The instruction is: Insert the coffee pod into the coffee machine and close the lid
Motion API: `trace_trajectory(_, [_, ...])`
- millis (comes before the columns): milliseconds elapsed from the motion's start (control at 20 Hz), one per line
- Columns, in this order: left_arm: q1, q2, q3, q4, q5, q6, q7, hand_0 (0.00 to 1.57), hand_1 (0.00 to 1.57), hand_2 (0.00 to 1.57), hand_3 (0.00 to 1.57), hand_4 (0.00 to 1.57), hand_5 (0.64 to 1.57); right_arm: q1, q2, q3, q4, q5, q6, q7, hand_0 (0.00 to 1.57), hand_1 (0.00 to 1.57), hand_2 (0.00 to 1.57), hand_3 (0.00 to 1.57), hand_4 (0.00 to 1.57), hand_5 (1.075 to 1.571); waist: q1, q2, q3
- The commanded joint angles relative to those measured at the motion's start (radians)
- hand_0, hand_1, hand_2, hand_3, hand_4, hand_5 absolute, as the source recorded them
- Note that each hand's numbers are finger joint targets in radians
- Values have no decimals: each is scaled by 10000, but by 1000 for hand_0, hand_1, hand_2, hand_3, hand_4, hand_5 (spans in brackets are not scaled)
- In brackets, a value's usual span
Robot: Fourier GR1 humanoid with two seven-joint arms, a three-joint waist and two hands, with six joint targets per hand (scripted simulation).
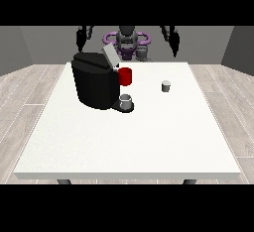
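Task not started, as far as the view shows. The coffee pod (pixel 166 86), a small grey-white cylinder, stands upright on the white worktop (pixel 129 142), well apart from the coffee machine (pixel 95 80) and off toward the view's right. Nothing touches it.

The coffee machine is a black block at the worktop's left-centre. Its lid (pixel 110 56) is grey, tilted up and open. Whether the pod slot under it holds anything cannot be told from this angle. A red part (pixel 125 76) sits on the machine's front side; what it is remains unclear. A grey cup (pixel 126 102) stands on the machine's drip base, just below the red part; its contents are not visible.

Both hands are raised at the far edge, above and behind the worktop, well apart from the pod and the machine. The hand at the view's right (pixel 173 40) hangs nearer the pod's side; the hand at the view's left (pixel 80 37) hangs behind the machine. Fingers on both are too small and dark to read: cannot tell if apart or together. Neither holds anything visible.

Left to do, by judgement: reach the pod, grasp it, carry it to the open lid, drop it in, push the lid down.
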Motion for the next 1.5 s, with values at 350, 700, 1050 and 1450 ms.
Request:
trace_trajectory(350, [-250, 1906, -580, 264, -1396, -1662, -1939, 0, 0, 0, 0, 0, 1571, -138, -230, -100, 180, 1136, -887, 101, 0, 0, 0, 0, 0, 1571, -284, 399, 132])
trace_trajectory(700, [-1523, 2888, 28, 1547, -2156, -1844, -1640, 0, 0, 0, 0, 0, 1571, -622, -140, 191, -48, 1544, -1015, 403, 0, 0, 0, 0, 0, 1571, -796, 935, 138])
trace_trajectory(1050, [-3349, 3946, 610, 3081, -2559, -2321, -1415, 0, 0, 0, 0, 0, 1571, -987, 127, 202, 472, 1206, -741, -675, 0, 0, 0, 0, 0, 1571, -1419, 2121, 142])
trace_trajectory(1450, [-4684, 4357, 247, 4915, -3712, -2474, -1318, 0, 0, 0, 0, 0, 1571, -2181, 537, 652, 382, 2065, -1426, 810, 0, 0, 0, 0, 0, 1571, -1583, 2882, 138])
